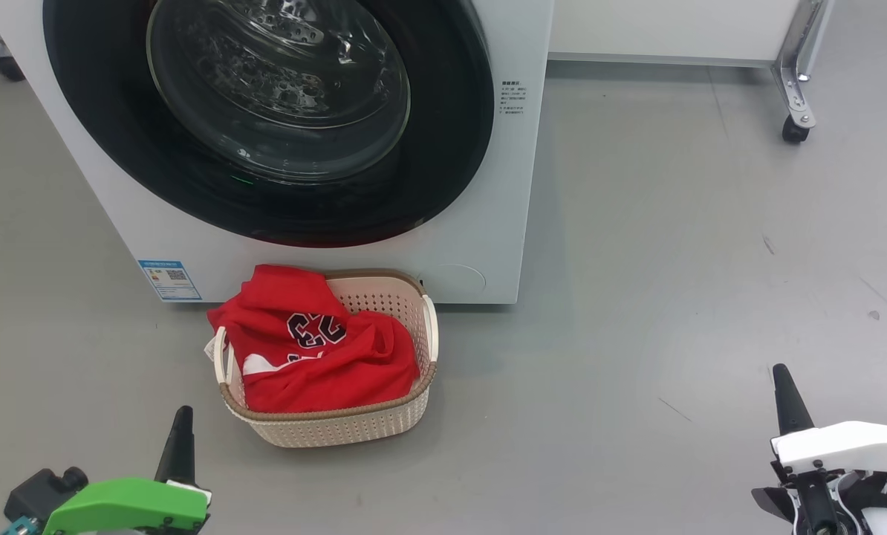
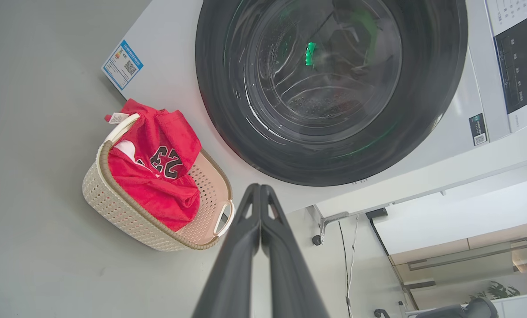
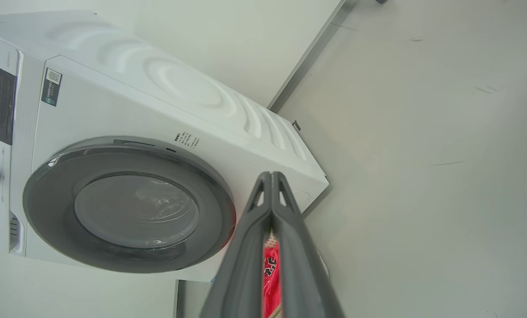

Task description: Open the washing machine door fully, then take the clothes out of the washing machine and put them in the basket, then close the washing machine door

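Head view showed the washing machine door [image 1: 276, 89] lying flat against the front of the washing machine [image 1: 488, 245], its black rim flush all round as far as I could judge, so it looked closed. Directly below it, close against the machine's foot, though I could not tell whether touching, sat the basket [image 1: 339, 427] with the clothes [image 1: 317, 357] heaped inside, a red fold spilling over its left handle [image 1: 223, 357]. The basket's long axis seemed to run handle to handle, along the machine's front. Further out, the left gripper [image 1: 184, 410] stood near the basket's front left corner, fingers pressed together on nothing and pointing at the machine. The right gripper [image 1: 780, 369], likewise pinched closed and empty, was well apart to the right over bare floor [image 1: 637, 334]. The left arm was plainly nearer both basket and door. To my eye nothing was left to fetch; any last push on the door would suit the left arm, up and ahead of it.
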Controlling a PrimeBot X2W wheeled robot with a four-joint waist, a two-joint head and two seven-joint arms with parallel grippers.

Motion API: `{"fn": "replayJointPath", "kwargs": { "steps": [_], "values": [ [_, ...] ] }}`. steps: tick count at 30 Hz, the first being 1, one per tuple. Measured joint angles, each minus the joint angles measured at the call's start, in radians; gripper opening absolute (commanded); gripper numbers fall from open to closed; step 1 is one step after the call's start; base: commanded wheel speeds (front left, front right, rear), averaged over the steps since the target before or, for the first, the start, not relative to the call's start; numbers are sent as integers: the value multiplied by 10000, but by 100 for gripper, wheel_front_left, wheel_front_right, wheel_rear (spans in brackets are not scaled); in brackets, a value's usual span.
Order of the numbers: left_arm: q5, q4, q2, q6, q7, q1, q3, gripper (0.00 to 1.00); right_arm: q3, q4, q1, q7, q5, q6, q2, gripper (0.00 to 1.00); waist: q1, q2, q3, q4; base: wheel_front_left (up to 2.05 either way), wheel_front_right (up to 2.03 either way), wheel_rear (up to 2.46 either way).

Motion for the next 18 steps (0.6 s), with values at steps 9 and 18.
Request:
{"fn": "replayJointPath", "kwargs": {
  "steps": [9,18],
  "values": [
    [-1024,52,23,-138,309,-129,234,0,-290,163,-144,286,997,157,111,0,0,0,4,-23,0,0,0],
    [-2111,96,56,-332,583,-182,522,0,-608,326,-346,585,2142,334,201,0,0,0,9,-48,0,0,0]
  ]
}}
